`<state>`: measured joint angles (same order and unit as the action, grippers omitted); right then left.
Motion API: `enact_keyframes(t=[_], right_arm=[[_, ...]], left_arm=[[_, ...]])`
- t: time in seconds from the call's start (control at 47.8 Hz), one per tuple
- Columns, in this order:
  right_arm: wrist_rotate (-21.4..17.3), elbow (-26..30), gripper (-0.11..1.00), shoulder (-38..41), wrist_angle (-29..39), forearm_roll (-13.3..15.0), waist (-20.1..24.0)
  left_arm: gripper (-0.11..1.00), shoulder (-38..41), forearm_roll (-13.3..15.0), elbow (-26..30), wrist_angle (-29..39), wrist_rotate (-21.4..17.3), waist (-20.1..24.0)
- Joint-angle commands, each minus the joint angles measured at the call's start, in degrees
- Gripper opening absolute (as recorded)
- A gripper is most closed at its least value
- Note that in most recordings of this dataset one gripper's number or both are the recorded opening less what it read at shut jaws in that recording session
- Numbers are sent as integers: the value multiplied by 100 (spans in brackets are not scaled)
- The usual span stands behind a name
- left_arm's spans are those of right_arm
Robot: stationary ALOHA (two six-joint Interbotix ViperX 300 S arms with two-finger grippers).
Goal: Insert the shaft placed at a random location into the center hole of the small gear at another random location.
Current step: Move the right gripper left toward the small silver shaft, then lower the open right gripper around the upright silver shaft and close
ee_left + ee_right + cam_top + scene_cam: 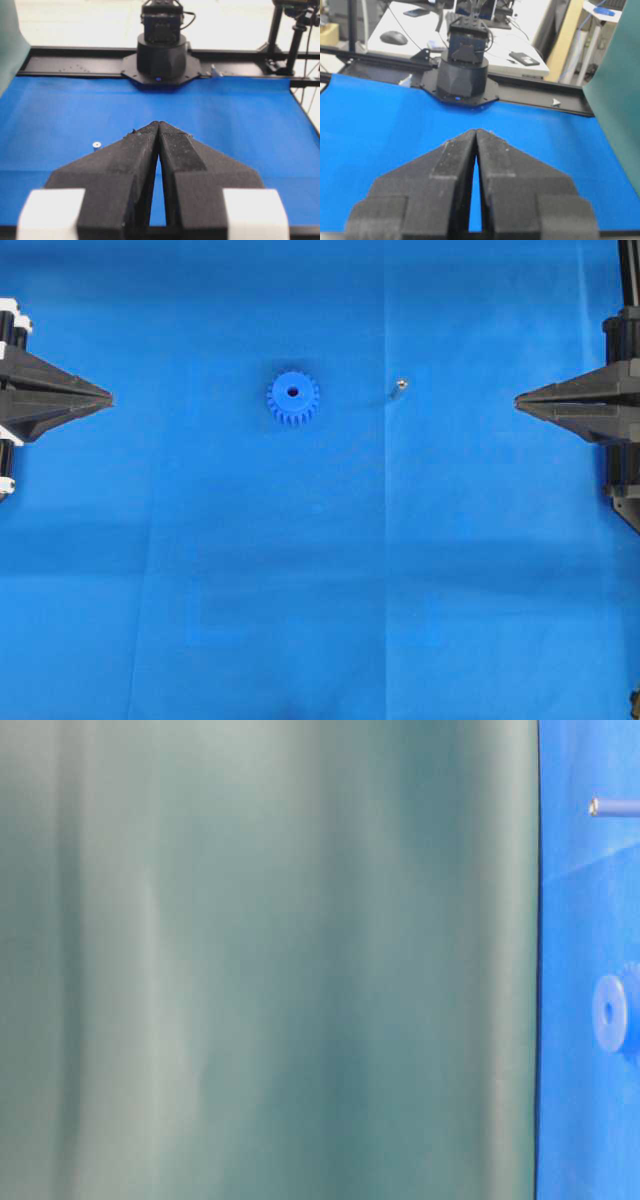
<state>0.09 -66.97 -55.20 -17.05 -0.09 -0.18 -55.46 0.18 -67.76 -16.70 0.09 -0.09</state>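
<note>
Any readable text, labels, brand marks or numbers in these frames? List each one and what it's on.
None readable in any view.
Small gear: plain blue, no marking.
Shaft: bare metal, no marking.
Blue mat: blank.
Left gripper and right gripper: plain black, no print.
Arm base opposite the left wrist camera: one small blue light, no lettering legible.
Desk clutter behind the rig: too blurred to read.

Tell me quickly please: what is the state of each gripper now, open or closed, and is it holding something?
Left gripper: closed, holding nothing.
Right gripper: closed, holding nothing.
</note>
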Motion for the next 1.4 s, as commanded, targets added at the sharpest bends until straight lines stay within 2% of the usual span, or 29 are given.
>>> enact_keyframes(t=[0.0, 0.105, 0.251, 0.481, 0.565, 0.648, 0.753, 0.899, 0.941, 1.066, 1.234, 1.38], right_arm=[[35, 79, 0, 53, 0, 0, -18], [35, 114, -5, 88, 18, 0, -44], [35, 97, -6, 220, 35, 0, -185], [-9, 0, -5, 800, -158, -18, -747], [-26, -18, -1, 1160, -272, -70, -896], [-26, -18, 9, 1617, -413, -132, -993], [-26, 0, 34, 2312, -773, -281, -1055], [-26, -26, 77, 3305, -1503, -396, -1107], [-26, -26, 84, 3586, -1714, -457, -1116], [-26, 53, 74, 4342, -2276, -703, -1169], [-26, 281, 75, 5159, -2637, -967, -1169], [-26, 475, 75, 5634, -2654, -984, -1169]], left_arm=[[0, 79, 0, 88, 62, 88, -132], [0, 79, 0, 70, 105, 211, -167], [0, 53, 0, 70, 105, 237, -167], [0, 44, 0, 53, 105, 176, -167], [0, 44, 0, 53, 105, 149, -167], [0, 44, 0, 53, 105, 149, -167], [0, 44, 0, 44, 105, 149, -167], [0, 44, 0, 44, 88, 149, -167], [0, 44, 0, 44, 88, 149, -167], [0, 44, 0, 35, 88, 149, -167], [0, 35, 0, 0, 88, 149, -167], [0, 26, 0, -9, 97, 149, -167]])
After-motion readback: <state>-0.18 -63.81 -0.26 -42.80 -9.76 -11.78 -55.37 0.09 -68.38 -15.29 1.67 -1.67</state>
